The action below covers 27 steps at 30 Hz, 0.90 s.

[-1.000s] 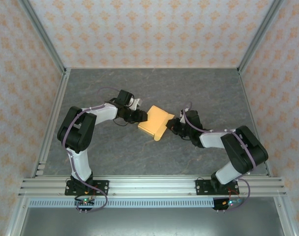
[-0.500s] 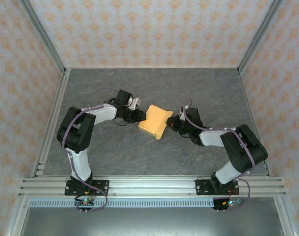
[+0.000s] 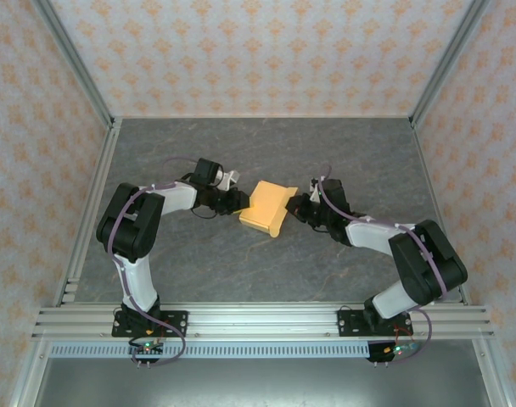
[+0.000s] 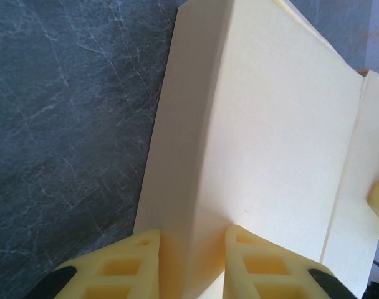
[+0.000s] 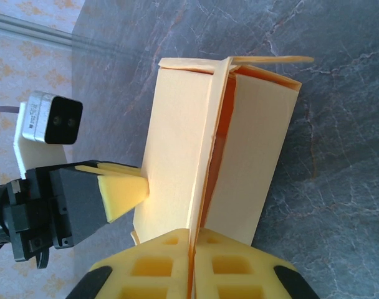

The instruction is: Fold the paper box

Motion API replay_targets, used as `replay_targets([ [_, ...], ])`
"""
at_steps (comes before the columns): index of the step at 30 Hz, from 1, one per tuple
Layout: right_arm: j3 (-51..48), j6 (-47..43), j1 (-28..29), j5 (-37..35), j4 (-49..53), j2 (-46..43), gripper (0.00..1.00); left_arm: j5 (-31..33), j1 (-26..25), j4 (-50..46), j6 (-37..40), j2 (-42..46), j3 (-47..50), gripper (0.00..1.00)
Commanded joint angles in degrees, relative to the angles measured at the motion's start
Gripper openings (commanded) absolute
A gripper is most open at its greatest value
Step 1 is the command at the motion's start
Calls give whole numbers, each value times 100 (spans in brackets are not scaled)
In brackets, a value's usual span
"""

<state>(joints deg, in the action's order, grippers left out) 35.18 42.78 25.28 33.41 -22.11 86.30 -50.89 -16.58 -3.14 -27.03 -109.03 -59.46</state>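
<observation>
Light orange-tan card: the paper box [image 3: 266, 208], part-formed, lying at the centre of the dark stone-patterned bench [image 3: 351, 153] between the two arms. In the right wrist view its open end, upper middle of the frame, shows a deeper orange inside and a loose flap jutting to the upper right

Right pincer [image 5: 191, 265]: bottom centre of the frame, fingers all but together, nipping a thin upright seam of the card

Left pincer [image 4: 192, 265]: bottom of the frame, yellow fingers part-closed and astride a folded ridge of the box. Whether they clamp it or merely bracket it cannot be told

Step in hand, as judged: squaring the walls and bringing the seam panels flush. It would go best with the right nip held steady as anchor and the left pressing along the crease rather than mid-panel, since card this thin is likely to buckle

Surroundings: grey-white camera housing [image 5: 49, 118] on the left wrist, just beside the box. Patterned walls [image 3: 241, 51] and aluminium rail [image 3: 258, 318], well apart

Obstructions: the pincers face each other across a small box, leaving little working room, and the far flap is unrestrained
</observation>
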Motion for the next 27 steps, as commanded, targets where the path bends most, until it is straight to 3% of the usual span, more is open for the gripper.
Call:
replay_targets([
  [1, 266, -124, -120, -144, 20, -218, 9, 564, 158, -532, -92, -431, 290, 16],
  [20, 703, -124, -240, 278, 115, 342, 10, 370, 418, -284, -163, -698, 427, 11],
  [27, 616, -719, -372, 164, 880, -236, 27, 395, 433, -319, -128, -654, 424, 11],
])
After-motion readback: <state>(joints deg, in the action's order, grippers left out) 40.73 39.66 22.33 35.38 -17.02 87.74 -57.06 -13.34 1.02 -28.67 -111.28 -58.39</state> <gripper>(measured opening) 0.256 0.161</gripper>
